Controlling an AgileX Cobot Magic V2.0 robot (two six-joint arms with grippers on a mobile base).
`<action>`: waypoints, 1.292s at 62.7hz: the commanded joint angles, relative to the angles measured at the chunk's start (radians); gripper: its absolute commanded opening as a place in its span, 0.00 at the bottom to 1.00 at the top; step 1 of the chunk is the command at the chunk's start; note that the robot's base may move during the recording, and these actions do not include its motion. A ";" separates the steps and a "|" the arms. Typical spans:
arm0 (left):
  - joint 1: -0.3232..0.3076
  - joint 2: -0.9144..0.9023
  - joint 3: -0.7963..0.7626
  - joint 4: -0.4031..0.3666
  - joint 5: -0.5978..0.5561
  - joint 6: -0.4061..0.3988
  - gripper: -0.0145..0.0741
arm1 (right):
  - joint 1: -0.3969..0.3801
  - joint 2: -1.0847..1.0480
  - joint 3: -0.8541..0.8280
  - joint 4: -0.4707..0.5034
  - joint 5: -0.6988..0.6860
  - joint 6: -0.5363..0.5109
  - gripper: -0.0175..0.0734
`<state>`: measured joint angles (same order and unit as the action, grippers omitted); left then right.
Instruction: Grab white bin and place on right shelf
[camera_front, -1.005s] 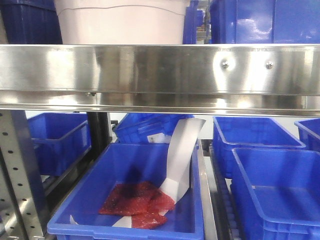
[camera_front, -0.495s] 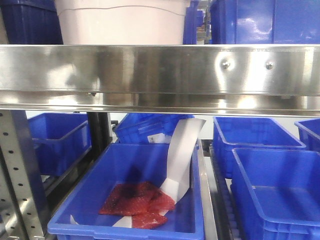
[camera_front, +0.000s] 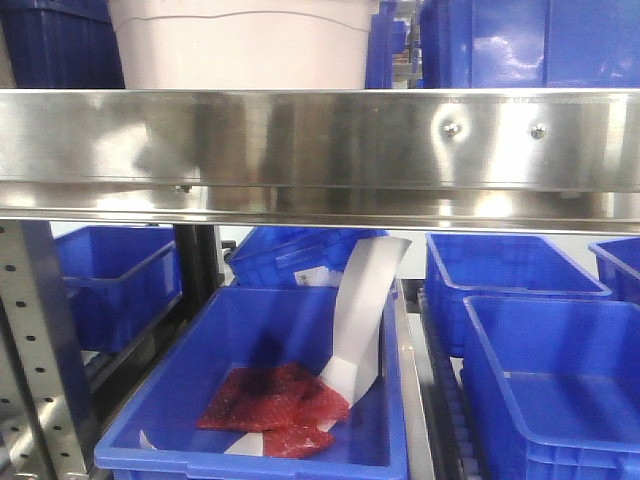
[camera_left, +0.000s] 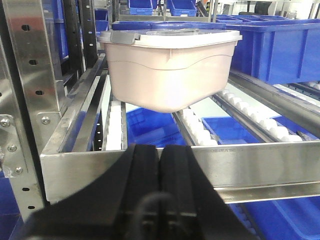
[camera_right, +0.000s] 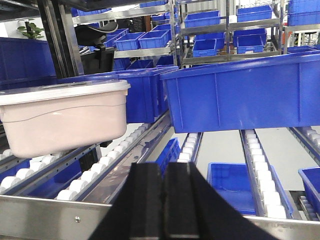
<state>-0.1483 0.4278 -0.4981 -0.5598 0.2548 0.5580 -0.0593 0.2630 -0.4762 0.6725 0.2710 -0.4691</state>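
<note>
White bin (camera_left: 169, 70) on shelf (camera_left: 260, 165) rollers beside blue bin (camera_right: 240, 95); both grippers (camera_left: 160, 165) (camera_right: 164, 182) pressed together, empty

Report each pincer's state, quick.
Left pincer: shut, holding nothing, short of the lidded pale pink plastic tub.
Right pincer: shut, holding nothing.

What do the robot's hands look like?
Each wrist camera shows one gripper. The left gripper has two black, smooth, rounded fingers that widen into a black base, where a thin dark cable loops. The right gripper has two black fingers too, flatter and squarer at the tips. No markings show on either, and the arms are out of view.
</note>
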 joint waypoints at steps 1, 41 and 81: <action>-0.006 0.005 -0.027 -0.022 -0.067 0.003 0.03 | -0.004 0.008 -0.030 0.011 -0.067 0.001 0.27; -0.006 -0.214 0.268 0.487 -0.196 -0.531 0.03 | -0.004 0.008 -0.030 0.011 -0.067 0.001 0.27; 0.125 -0.451 0.548 0.450 -0.354 -0.510 0.03 | -0.004 0.008 -0.030 0.011 -0.048 0.001 0.27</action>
<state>-0.0325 -0.0099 0.0300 -0.1052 -0.0053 0.0360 -0.0593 0.2630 -0.4762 0.6725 0.2831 -0.4665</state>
